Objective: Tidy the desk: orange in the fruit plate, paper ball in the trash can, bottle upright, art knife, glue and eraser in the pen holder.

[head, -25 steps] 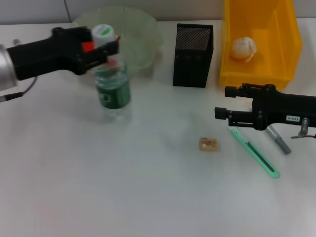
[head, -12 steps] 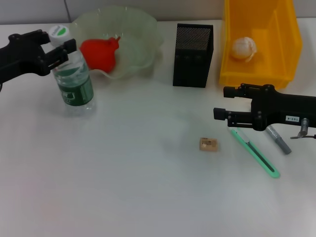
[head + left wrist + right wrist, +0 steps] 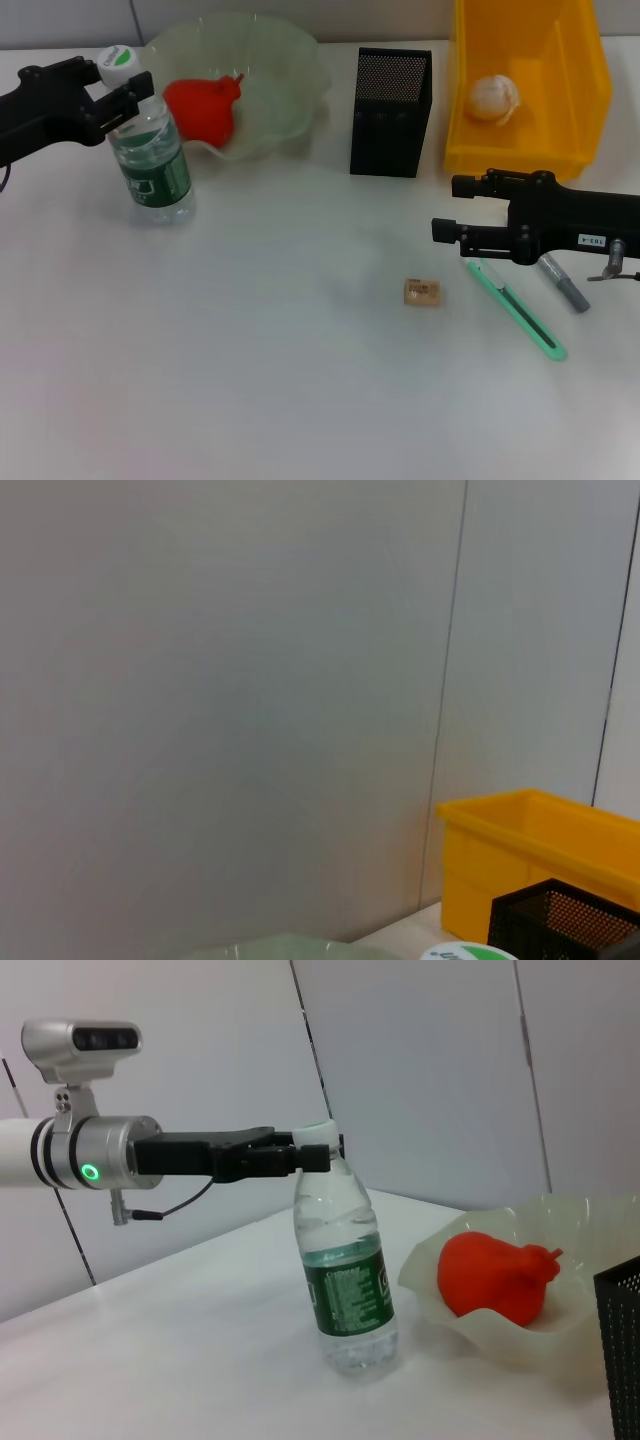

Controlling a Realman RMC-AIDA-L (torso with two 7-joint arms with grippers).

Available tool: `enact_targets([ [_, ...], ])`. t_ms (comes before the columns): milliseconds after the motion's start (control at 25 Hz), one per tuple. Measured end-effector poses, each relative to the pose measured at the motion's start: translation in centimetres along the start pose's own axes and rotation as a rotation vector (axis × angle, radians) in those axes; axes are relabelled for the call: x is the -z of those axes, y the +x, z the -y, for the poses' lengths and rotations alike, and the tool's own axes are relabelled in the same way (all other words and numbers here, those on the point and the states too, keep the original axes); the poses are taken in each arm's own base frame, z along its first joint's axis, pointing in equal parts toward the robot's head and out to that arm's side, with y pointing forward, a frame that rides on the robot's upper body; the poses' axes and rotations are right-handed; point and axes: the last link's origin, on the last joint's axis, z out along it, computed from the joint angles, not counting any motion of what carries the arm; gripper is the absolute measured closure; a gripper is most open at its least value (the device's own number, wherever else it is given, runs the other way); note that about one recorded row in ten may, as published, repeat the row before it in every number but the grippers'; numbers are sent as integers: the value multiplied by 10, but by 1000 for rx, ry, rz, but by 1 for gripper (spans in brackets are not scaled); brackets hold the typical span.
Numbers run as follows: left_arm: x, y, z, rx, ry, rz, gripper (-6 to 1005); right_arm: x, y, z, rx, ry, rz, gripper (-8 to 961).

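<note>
Lower right: eraser (image 3: 423,291) and green art knife (image 3: 517,310) lie on the desk (image 3: 300,380). Above them hovers the right gripper (image 3: 447,240), jaws parted, holding nothing. Upper left: the left gripper (image 3: 128,96) is closed around the neck of the upright water bottle (image 3: 149,150). Beyond, the fruit plate (image 3: 280,80) holds a red fruit (image 3: 203,108).

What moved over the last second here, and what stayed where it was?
The left gripper, shut on the bottle at its neck, carried it to the robot's left, away from the front of the fruit plate, uncovering the red fruit; in the last half second it barely shifted. The right gripper, art knife, eraser and pen holder stayed put.
</note>
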Motion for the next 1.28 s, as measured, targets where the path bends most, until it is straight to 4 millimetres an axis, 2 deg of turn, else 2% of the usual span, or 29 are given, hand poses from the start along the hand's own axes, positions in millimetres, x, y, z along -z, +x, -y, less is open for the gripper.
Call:
enact_targets([
  [160, -7, -5, 0, 13, 21, 11, 519, -1, -1, 0, 3, -1, 0, 210],
  [520, -8, -4, 0, 1, 16, 9, 496, -1, -2, 1, 7, 0, 0, 211],
  [640, -8, -4, 0, -2, 14, 8, 362, -2, -2, 1, 7, -1, 0, 211],
  [720, -5, 2, -2, 1, -3, -32, 273, -2, -3, 1, 7, -1, 0, 211],
  [840, 3, 14, -3, 19, -27, -112, 222, -2, -2, 1, 6, -1, 0, 211],
  [920, 28, 38, -6, 73, -99, -287, 187, -2, -2, 2, 5, 2, -1, 211],
  [960, 28, 38, -6, 73, -99, -287, 170, -2, -2, 2, 5, 2, -1, 211],
  [1000, 36, 45, -8, 89, -139, -329, 153, -2, -3, 2, 7, 4, 1, 211],
  [1120, 50, 60, -20, 120, -309, -379, 153, -1, -3, 2, 6, 5, 7, 211],
  [1280, 47, 59, -34, 117, -418, -354, 153, -1, -5, 2, 0, 7, 16, 211],
])
